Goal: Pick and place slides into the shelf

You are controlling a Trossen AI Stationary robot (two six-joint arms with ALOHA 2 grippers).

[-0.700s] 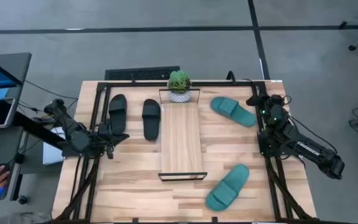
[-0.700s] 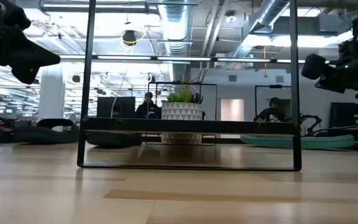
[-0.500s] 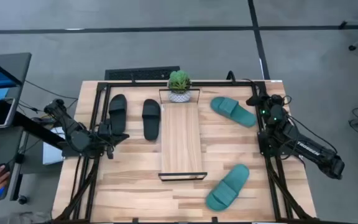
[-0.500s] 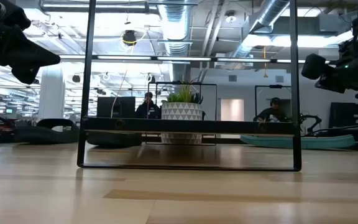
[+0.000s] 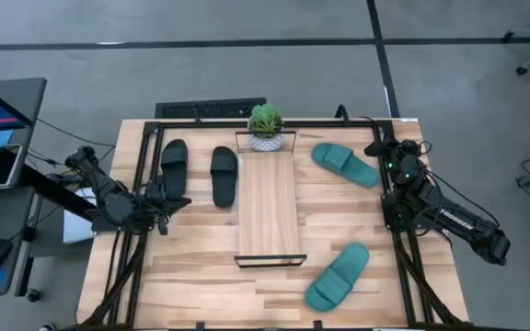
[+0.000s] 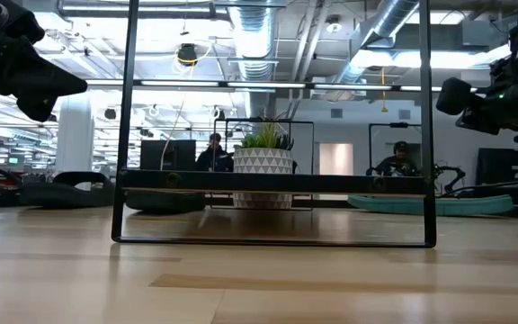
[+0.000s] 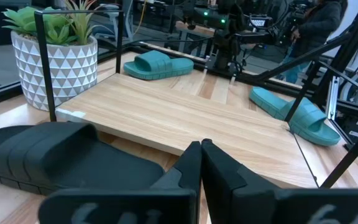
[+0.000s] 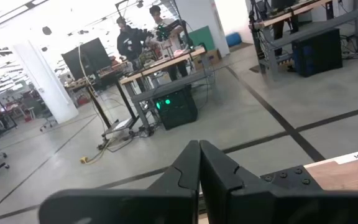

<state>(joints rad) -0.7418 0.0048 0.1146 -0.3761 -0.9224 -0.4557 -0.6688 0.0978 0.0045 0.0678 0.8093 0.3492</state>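
Four slides lie on a light wooden desk [image 5: 201, 276], none of them on the shelf. The shelf [image 5: 269, 207] is a long, narrow light-wood board with thin black frames at both ends, lying down the middle of the desk.

On the left side of the shelf lie two black slides side by side. One black slide [image 5: 224, 176] is just beside the shelf's long edge. The other black slide [image 5: 174, 166] lies farther out, near the left arm. On the right side of the shelf lie two teal slides, well apart from each other. One teal slide [image 5: 345, 165] sits toward the far end of the desk, at an angle. The other teal slide [image 5: 337, 276] sits near the shelf's near end, also at an angle.

A small potted plant [image 5: 265, 127] in a white patterned pot stands at the far end of the shelf, just beyond the black end frame.

The left hand [image 7: 201, 149] is closed and holds nothing. It sits at the desk's left edge, just beside the outer black slide, pointing across the shelf. The right hand [image 8: 199, 150] is also closed and empty. It sits at the desk's right edge, near the far teal slide, and points out into the room, away from the desk.

In the room beyond, people stand at workbenches.
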